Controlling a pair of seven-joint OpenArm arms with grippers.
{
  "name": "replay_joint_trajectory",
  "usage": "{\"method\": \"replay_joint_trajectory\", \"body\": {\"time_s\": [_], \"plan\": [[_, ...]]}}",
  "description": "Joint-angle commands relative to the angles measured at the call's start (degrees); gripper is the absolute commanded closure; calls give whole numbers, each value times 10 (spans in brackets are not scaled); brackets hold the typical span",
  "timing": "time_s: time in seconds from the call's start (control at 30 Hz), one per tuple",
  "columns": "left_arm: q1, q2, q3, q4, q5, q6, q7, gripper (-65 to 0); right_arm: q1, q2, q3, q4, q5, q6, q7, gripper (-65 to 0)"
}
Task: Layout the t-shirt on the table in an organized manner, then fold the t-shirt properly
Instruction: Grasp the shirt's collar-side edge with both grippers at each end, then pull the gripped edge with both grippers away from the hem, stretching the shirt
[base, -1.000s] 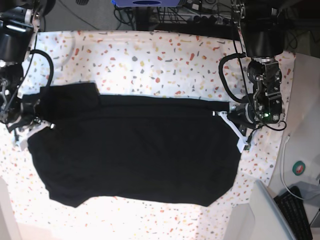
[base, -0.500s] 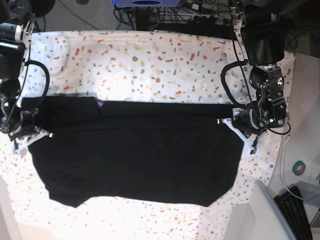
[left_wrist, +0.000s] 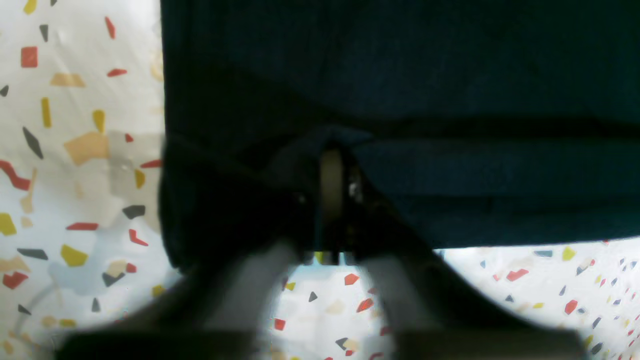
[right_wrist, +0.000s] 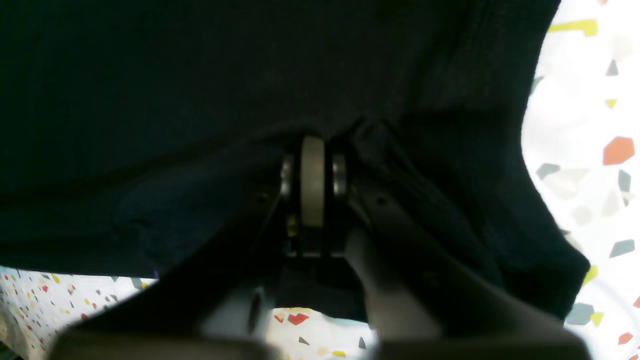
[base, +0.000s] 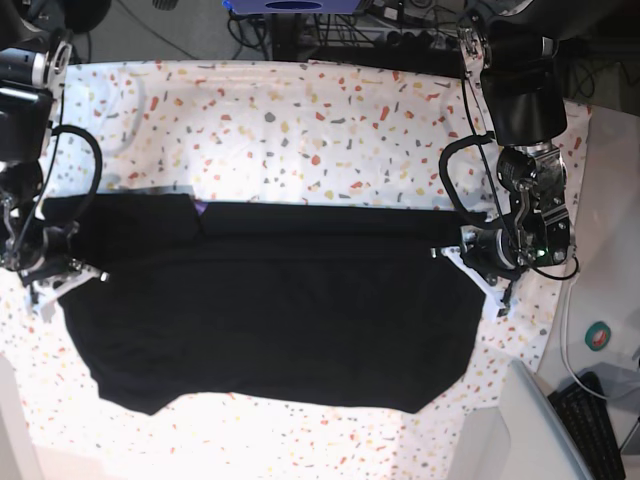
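A: Item one, the t-shirt (base: 270, 310). Location?

B: On the speckled worktop (base: 330, 110), near the middle, spread flat. Black, plain side up. It spans the gap between the two claws.

A: Left claw (base: 478, 262)?

B: At the shirt's side edge, on the right of the base view, low over the worktop. In its wrist view the cloth lies bunched over the fingertips (left_wrist: 350, 185). The jaws stand close together. I cannot tell whether they pinch the fabric or only touch it.

A: Right claw (base: 60, 275)?

B: At the opposite side edge, on the left of the base view. Same entry: dark folds gather over its tips, the jaws are nearly together, and a grip cannot be confirmed.

A: Orientation?

B: The long axis runs side to side, from claw to claw. The far edge is a straight doubled-over line. The near edge is looser and curves up at both corners. One folded flap (base: 130, 215) lies on the far corner by the right claw.

A: Hidden or unclear?

B: The collar cannot be made out, so I cannot tell which end is the top. Of the print, only a purple sliver (base: 200, 209) shows beside the flap. Both wrist views are dark and blurred around the fingertips. The worktop runs out of frame at the near edge.
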Motion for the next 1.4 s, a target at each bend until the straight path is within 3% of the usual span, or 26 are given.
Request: {"method": "replay_joint_trajectory", "body": {"time_s": [0.0,0.07,0.13,0.2,0.27,0.37,0.5,0.57,0.7,0.77,0.9,1.07,1.17,1.37], "plan": [[-13,-5,-2,10,-4,1,-9,-181,16,9,4,11,7,0,8,-126],[-14,-5,-2,10,-6,1,-36,-367,14,8,4,23,9,2,25,-240],[-11,-5,-5,8,-9,1,-74,-505,-1,8,5,52,10,2,47,-303],[-10,0,-33,8,-10,8,-99,-596,-25,8,5,101,10,2,59,-305],[-12,16,-79,10,-10,15,-116,-642,-55,7,5,162,11,1,64,-306],[-12,28,-150,31,-10,14,-123,-648,-112,-11,31,266,10,0,64,-306],[48,29,-177,99,-27,12,-125,-647,-188,-76,160,378,10,0,59,-314],[91,26,-189,123,-87,12,-125,-647,-215,-108,209,400,10,2,59,-324],[173,4,-211,127,-244,12,-126,-647,-242,-159,266,389,10,5,59,-419],[188,1,-203,123,-267,12,-127,-647,-240,-173,278,357,10,5,59,-435],[189,6,-186,103,-241,13,-128,-647,-211,-175,298,258,10,5,63,-434],[185,6,-179,79,-240,13,-129,-647,-170,-173,374,156,10,8,65,-438],[177,5,-179,55,-238,12,-129,-647,-143,-152,387,108,8,33,65,-435],[164,2,-152,29,-238,12,-171,-647,-113,-120,386,23,9,33,101,-432]]}}
